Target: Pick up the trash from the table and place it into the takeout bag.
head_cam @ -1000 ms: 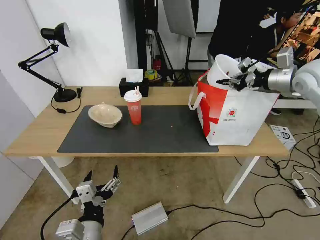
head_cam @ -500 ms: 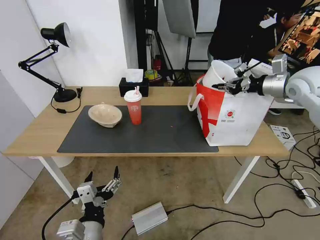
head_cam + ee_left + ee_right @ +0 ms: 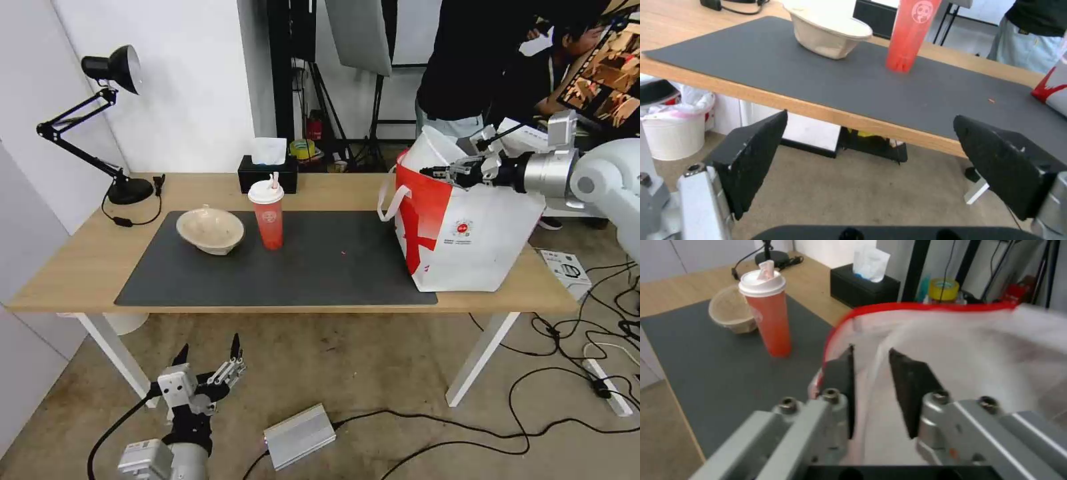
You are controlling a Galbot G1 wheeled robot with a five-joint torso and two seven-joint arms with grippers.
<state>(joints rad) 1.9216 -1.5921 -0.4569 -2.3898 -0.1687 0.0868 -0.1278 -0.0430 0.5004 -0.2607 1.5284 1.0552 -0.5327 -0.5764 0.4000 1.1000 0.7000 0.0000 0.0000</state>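
Note:
The takeout bag (image 3: 473, 233) stands on the right end of the table (image 3: 80, 267). My right gripper (image 3: 430, 172) hovers at the bag's mouth, opening at the rim of the white plastic bowl (image 3: 427, 150), which is tilted and partly sunk inside. In the right wrist view the bowl's wall (image 3: 951, 346) runs between my narrowly spaced fingers, inside the red bag rim (image 3: 907, 306). The red drink cup (image 3: 269, 223) and the beige pulp bowl (image 3: 210, 230) stand on the dark mat (image 3: 320, 267). My left gripper (image 3: 207, 363) is held open in front of the table's front edge.
A black tissue box (image 3: 268, 173) sits behind the cup and a black desk lamp (image 3: 113, 73) at the far left corner. A silver box (image 3: 299, 437) and cables lie on the floor. People stand behind the bag.
My right gripper has shifted slightly left and the white bowl has dropped from above the bag deeper into its mouth. The left arm has barely moved.

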